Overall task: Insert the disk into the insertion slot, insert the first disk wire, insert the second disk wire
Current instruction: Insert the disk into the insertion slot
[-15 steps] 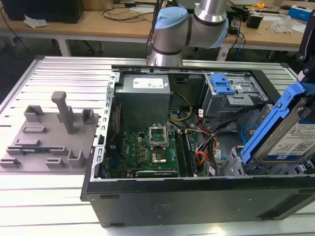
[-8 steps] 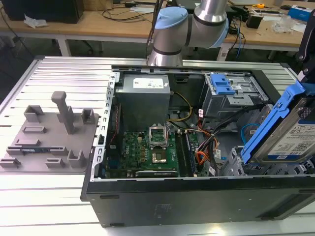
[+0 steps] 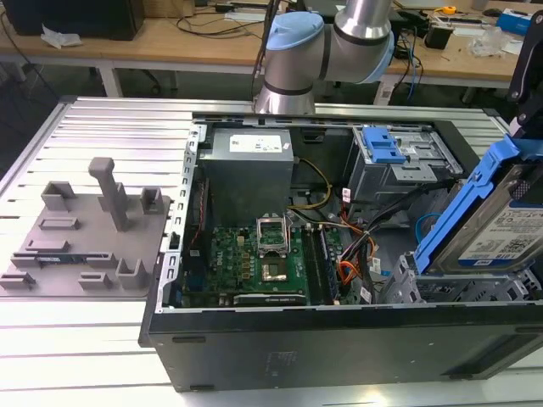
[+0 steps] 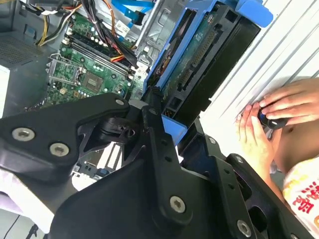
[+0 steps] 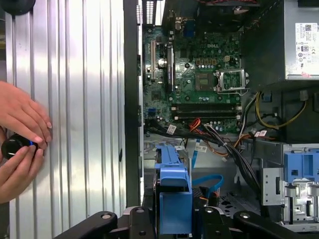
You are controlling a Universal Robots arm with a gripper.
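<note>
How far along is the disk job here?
Done: nothing seated yet. In hand: the claw grips the disk, which is tilted over the slot and not pushed in. Left: seating the disk and plugging both wires, which lie loose beside the motherboard.

Overall: bright, even light is falling from above, and shadows are lying soft.
Table: the slatted metal table [image 3: 85, 339] is glaring white along its near edge in the exterior view.
Case: the computer case [image 3: 339, 348] interior is sitting in shade, perhaps from its own walls.
Foreground: the gripper [image 5: 174, 216] clamping the disk [image 3: 501, 233] is showing as flat black — little surface detail.
</note>
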